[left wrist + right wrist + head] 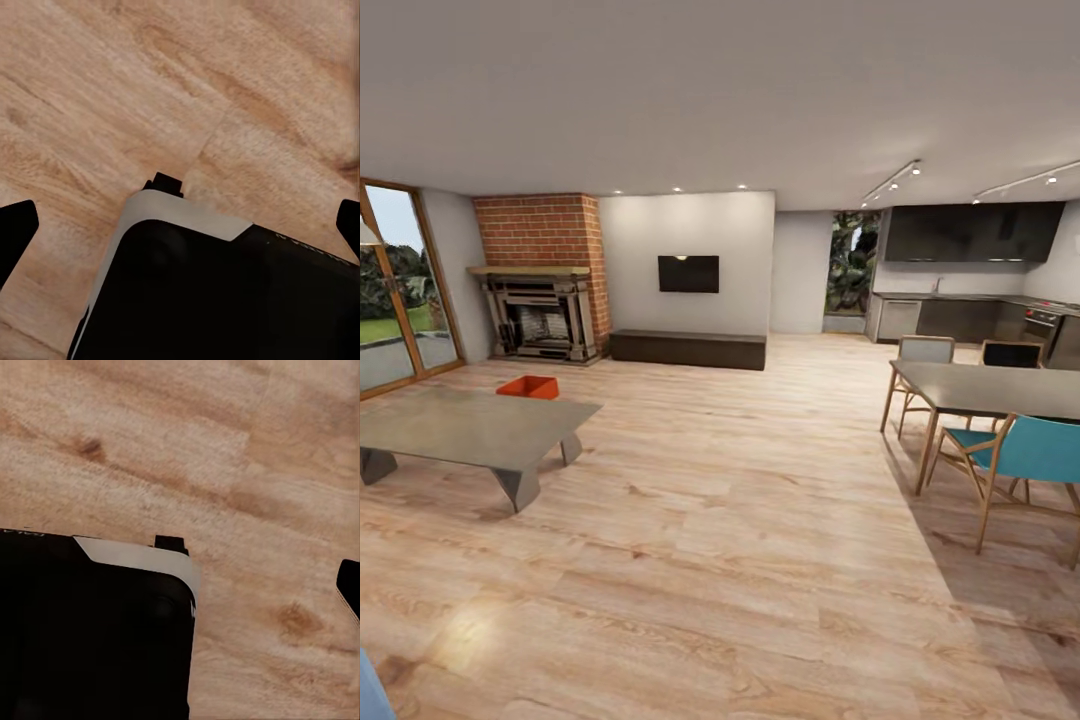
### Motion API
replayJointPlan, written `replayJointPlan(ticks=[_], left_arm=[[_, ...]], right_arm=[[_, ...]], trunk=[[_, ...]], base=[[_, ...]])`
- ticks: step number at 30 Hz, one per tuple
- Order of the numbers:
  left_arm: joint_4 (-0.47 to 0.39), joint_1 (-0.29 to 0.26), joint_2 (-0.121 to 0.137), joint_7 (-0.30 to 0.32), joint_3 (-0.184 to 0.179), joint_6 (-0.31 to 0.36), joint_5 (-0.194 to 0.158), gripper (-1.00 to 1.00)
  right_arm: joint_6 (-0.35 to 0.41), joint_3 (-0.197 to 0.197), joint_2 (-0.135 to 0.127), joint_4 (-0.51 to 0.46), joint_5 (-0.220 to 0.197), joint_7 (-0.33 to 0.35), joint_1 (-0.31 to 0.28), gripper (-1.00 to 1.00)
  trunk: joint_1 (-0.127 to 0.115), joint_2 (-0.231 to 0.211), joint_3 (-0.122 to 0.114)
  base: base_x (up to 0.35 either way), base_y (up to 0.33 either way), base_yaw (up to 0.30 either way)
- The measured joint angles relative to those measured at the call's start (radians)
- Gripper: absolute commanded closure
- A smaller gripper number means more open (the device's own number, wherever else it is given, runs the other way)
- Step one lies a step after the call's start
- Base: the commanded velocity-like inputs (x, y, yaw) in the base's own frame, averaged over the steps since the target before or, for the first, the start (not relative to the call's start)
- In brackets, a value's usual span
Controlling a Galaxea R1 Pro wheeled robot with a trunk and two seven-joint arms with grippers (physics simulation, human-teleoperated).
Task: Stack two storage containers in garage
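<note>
Storage container (528, 386) — far off, seemingly behind coffee table (470, 428).

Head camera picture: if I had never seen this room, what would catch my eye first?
Probably the brick fireplace at the far left, beside the wall-mounted black TV. Next, a small orange-red storage container on the wood floor just behind the low grey coffee table at left. At right, a teal chair stands by the dining table.
</note>
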State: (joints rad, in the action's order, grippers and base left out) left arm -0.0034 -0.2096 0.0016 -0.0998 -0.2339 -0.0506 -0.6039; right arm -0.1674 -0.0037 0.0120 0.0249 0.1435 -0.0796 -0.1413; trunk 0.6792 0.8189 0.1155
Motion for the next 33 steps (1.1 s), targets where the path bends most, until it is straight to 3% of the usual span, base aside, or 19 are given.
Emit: replayJointPlan(ticks=[33], left_arm=[[0.0,0.0,0.0,0.0,0.0,-0.002,0.0,-1.0]], right_arm=[[-0.01,-0.003,0.0,-0.001,-0.005,0.002,0.0,-1.0]], trunk=[[0.0,0.0,0.0]], base=[[0.325,0.0,0.0]])
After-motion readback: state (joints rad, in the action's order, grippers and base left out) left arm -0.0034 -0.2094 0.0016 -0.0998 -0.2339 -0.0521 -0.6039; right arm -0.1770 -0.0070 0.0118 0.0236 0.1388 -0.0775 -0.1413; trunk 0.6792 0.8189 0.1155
